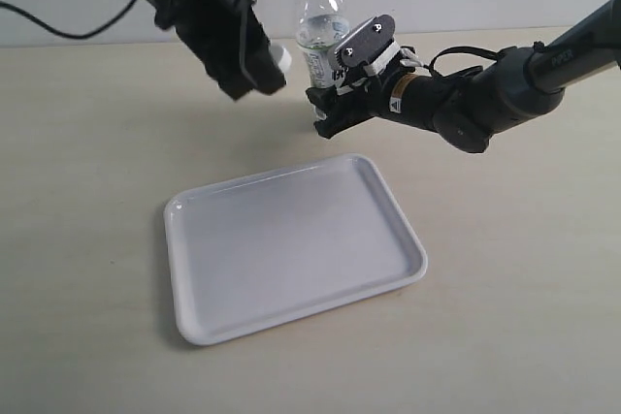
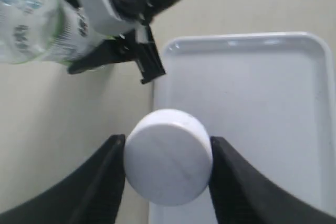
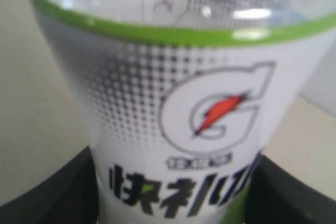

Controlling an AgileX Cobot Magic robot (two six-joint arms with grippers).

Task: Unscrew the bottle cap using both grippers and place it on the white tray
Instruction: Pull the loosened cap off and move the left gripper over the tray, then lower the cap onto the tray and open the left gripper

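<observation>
Bottle cap: white, round, off the neck and carried in the air. It was clamped by its side wall between the two black fingers of the left gripper. The jaws stood only as wide as the cap and pressed on it from both sides, and its flat top faced the wrist camera. Bottle: clear, upright on the table, mouth open. It was gripped low on its green-and-white label between the jaws of the right gripper, which were spread to the body's width; the lower fingertips were not visible. The cap hung just beside the bottle, on the left arm's side, apart from it. White tray: rectangular, low-rimmed, nothing on it, flat on the table on the near side of both grippers. Its long axis ran across the exterior view at a slight slant. Governing relation: the tray lay below and ahead of the left jaws. In the left wrist view the cap overlapped the tray's edge rather than its middle. Judgement: unscrewing done, placing not. The left arm was the nearer carrier and would probably need to go lower and further over the tray before letting go.
</observation>
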